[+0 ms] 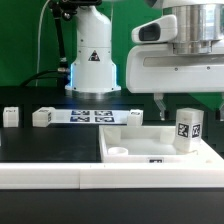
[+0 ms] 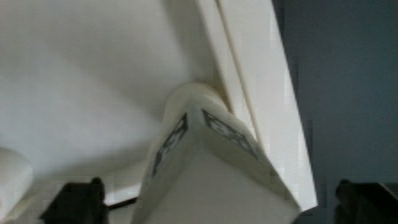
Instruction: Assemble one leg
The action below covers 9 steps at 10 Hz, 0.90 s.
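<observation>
Panel (image 1: 150, 160), white and tray-like, lies nearest, toward the exterior view's right. At its near right corner the leg (image 1: 187, 127) stands upright. Just above hangs the gripper (image 1: 188, 102), fingers spread apart, holding nothing. Farther left lies the marker board (image 1: 90, 115).

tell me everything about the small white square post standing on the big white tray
The small white square post looks like plastic, with black-and-white tags on its sides. It stands upright on the large flat white tray, near its raised rim on the exterior view's right. The open gripper hangs above it, not touching.
</observation>
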Tool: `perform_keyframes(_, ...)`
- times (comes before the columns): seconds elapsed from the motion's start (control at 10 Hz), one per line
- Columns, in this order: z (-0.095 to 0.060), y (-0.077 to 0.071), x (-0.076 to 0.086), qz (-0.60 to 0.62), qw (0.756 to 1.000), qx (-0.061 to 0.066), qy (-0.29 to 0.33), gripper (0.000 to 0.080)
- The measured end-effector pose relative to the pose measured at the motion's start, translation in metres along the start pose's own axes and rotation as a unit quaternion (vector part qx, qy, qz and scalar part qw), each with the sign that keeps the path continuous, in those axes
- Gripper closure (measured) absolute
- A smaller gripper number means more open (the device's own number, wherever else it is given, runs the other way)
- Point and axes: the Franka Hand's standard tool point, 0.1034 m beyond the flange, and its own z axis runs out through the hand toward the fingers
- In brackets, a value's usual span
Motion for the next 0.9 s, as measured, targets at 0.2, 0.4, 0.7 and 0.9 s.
perform_keyframes(0.2, 0.0024, 0.0022, -0.0002, -0.116, 0.993, -0.013, 0.000, 0.0151)
perform_keyframes(0.4, 0.0021, 0.0011, -0.0006, -0.213, 0.977, -0.028, -0.005, 0.0151)
perform_keyframes(0.7, 0.0030, -0.0013, -0.0024, -0.299, 0.954, -0.035, -0.005, 0.0151)
perform_keyframes(0.9, 0.0029, 0.0000, -0.0018, -0.343, 0.939, -0.034, -0.006, 0.0151)
